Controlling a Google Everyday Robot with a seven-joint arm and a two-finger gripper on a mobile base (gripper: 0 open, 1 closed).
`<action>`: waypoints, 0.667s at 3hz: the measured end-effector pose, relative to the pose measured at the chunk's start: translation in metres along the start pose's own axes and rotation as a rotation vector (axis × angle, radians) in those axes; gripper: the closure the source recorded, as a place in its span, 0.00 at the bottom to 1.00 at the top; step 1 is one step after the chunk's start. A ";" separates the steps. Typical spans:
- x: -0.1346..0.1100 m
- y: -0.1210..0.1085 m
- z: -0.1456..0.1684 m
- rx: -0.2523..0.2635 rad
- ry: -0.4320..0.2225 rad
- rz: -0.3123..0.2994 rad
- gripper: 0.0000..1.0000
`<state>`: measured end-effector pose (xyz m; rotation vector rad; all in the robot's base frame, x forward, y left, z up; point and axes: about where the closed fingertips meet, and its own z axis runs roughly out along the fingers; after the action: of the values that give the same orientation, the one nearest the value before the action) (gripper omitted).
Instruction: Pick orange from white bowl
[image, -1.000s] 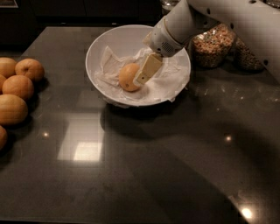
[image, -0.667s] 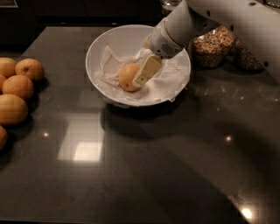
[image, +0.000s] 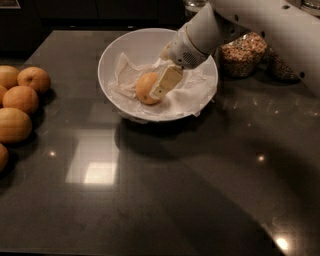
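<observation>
The orange (image: 143, 88) lies in the white bowl (image: 125, 42) on crumpled white paper, left of the bowl's middle. My gripper (image: 157, 91) reaches down into the bowl from the upper right and sits right at the orange, with its cream-coloured end lying across the fruit's right side. The white arm covers the bowl's far right rim. The far side of the orange is hidden.
Several similar oranges (image: 25, 97) are grouped at the left edge of the dark countertop (image: 165, 190). Glass jars of grains (image: 243, 54) stand behind the bowl at the right. The counter's far edge runs just behind the bowl.
</observation>
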<state>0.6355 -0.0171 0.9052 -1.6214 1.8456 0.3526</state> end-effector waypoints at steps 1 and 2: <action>0.001 0.002 0.005 -0.006 0.005 0.001 0.23; 0.004 0.006 0.016 -0.024 0.016 0.008 0.26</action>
<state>0.6348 -0.0092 0.8896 -1.6378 1.8672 0.3674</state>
